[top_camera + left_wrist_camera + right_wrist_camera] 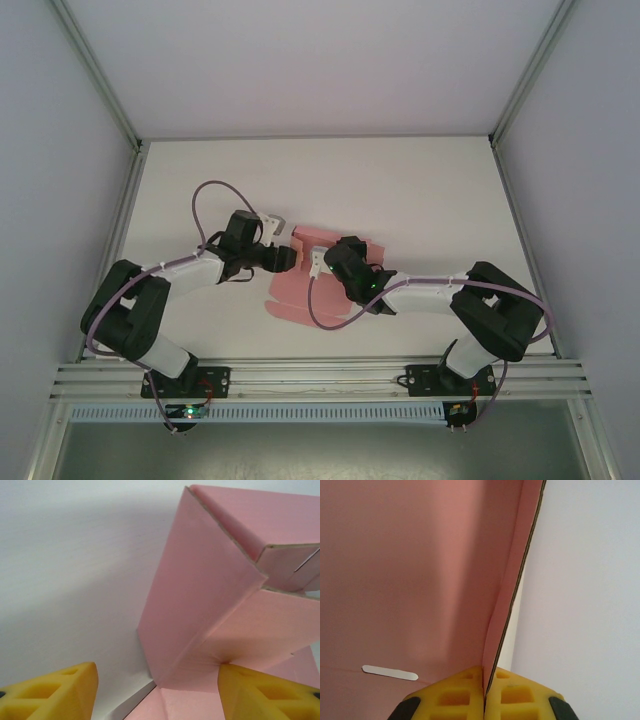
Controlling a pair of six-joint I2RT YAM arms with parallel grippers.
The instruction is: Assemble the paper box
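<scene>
The pink paper box (292, 298) lies half folded in the middle of the white surface (400, 190), with some walls raised. My right tool (485, 690) is closed on the thin edge of one raised wall. My left tool (157, 682) stands open at a folded corner.

No readable text, label, brand, number or sign; paper box (290, 298) plain pink, unprinted

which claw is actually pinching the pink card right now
The right claw: it is shut on the edge of a raised flap of the paper box. The left claw stands open at a folded corner.
</scene>
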